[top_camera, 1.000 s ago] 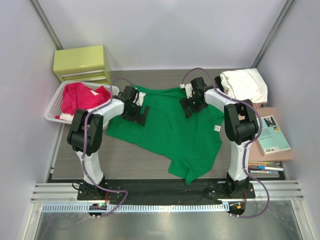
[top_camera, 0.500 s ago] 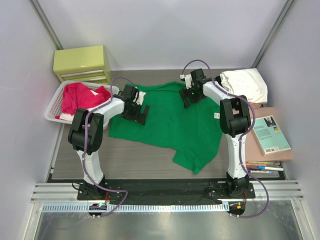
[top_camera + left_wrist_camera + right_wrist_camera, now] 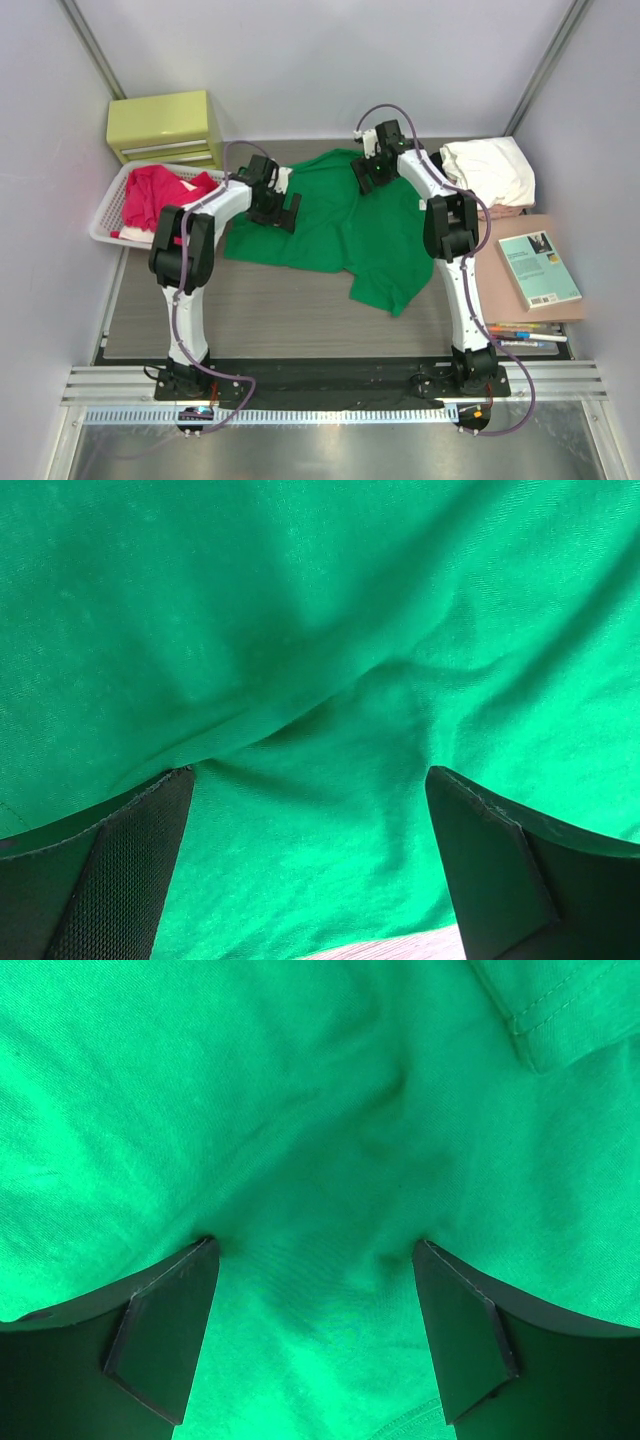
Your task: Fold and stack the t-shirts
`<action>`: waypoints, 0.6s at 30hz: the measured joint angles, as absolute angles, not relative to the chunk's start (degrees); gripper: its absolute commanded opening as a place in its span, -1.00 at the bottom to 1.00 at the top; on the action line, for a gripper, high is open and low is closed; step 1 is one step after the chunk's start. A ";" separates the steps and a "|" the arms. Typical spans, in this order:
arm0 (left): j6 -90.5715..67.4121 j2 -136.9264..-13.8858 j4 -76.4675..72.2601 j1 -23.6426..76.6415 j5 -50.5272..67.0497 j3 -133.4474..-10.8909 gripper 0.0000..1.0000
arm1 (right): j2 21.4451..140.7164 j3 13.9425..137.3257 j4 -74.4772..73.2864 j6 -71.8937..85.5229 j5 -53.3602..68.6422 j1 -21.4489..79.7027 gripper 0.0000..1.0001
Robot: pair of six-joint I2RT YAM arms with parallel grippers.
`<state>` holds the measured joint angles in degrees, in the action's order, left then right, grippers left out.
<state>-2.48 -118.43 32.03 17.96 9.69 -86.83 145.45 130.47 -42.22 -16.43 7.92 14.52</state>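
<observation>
Two claws, both spread wide. L wrist cam: left claw (image 3: 310,780) has its fingers (image 3: 120,865) well apart, tips down on the green t-shirt (image 3: 320,630), cloth puckered btwn them, nothing pinched. R wrist cam: right claw (image 3: 315,1250) same, released, w/ a hemmed edge at top right. Only the top cam gives the layout. The shirt lies rumpled across the far middle of the desk (image 3: 270,310), one end trailing near-right. L claw is on its left part, R claw on its far edge. Red t-shirts (image 3: 160,195) sit in the white basket (image 3: 103,228) at left. A white t-shirt (image 3: 490,170) is folded far right, w/ a teal book (image 3: 540,270) nearer.
</observation>
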 measured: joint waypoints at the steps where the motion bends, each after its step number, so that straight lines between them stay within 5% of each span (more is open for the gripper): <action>1: -2.61 -118.48 31.99 17.80 10.02 -86.87 1.00 | 145.32 130.10 -41.78 -16.45 8.12 14.48 0.69; 18: 0.69 -111.92 29.41 18.65 9.39 -79.31 0.99 | 131.33 108.68 -33.06 -16.47 8.73 14.20 0.90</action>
<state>0.69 -111.92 29.41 18.65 9.39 -79.31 131.33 108.68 -33.06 -16.47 8.73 14.20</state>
